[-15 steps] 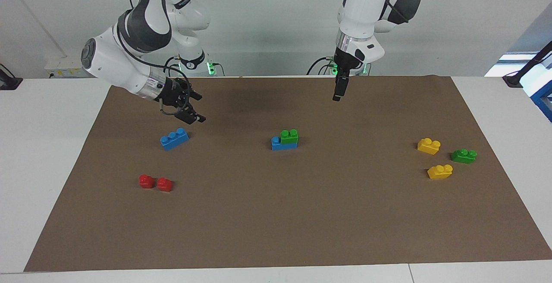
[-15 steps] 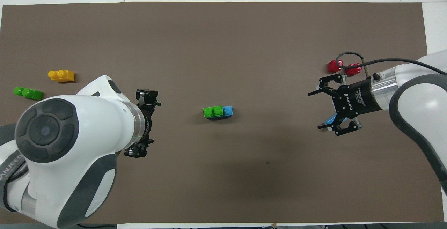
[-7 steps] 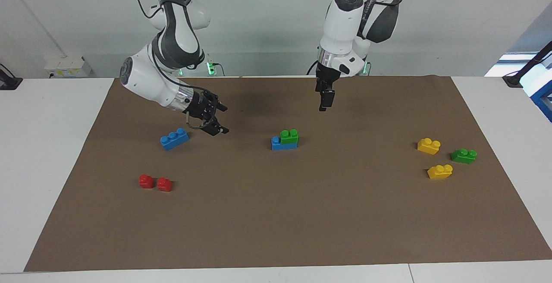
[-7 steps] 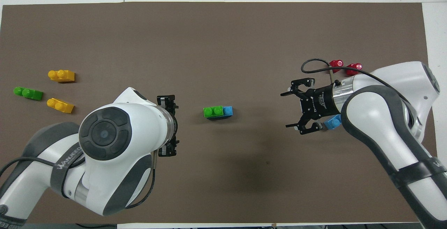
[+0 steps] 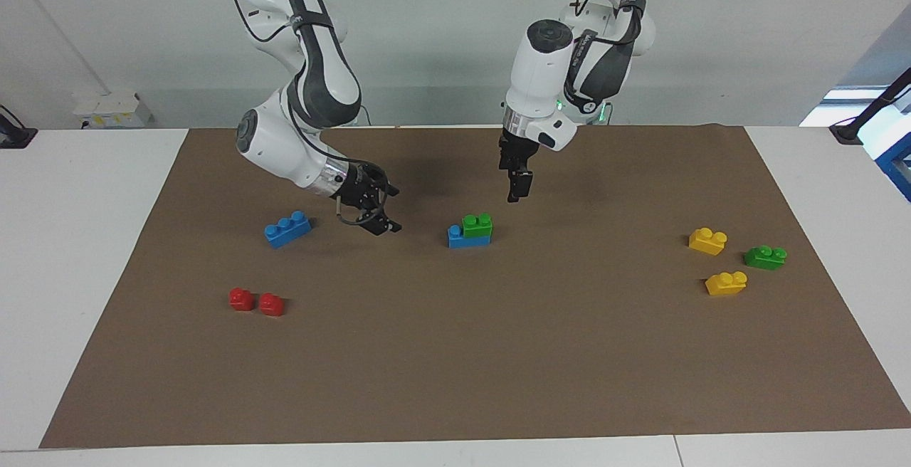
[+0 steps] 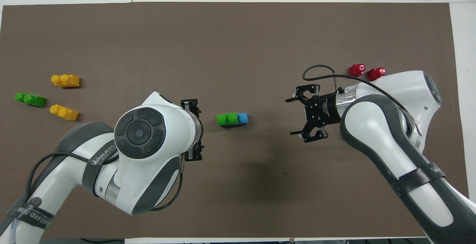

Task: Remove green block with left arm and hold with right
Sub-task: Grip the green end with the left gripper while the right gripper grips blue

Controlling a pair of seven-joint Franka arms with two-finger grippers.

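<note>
Facing view: green block (image 5: 477, 223) sat stacked on blue brick (image 5: 459, 238), mid-surface. Left claw (image 5: 516, 193) hung above, spread wide. Right claw (image 5: 379, 212) wide, empty, beside stack toward right arm's end.

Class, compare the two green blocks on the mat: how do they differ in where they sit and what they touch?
The green block at the mat's middle sits stacked on a blue block; the other green block lies directly on the mat.
The stacked one stands between the two grippers; the other lies toward the left arm's end, beside two yellow blocks.
Both are green with two studs.
</note>
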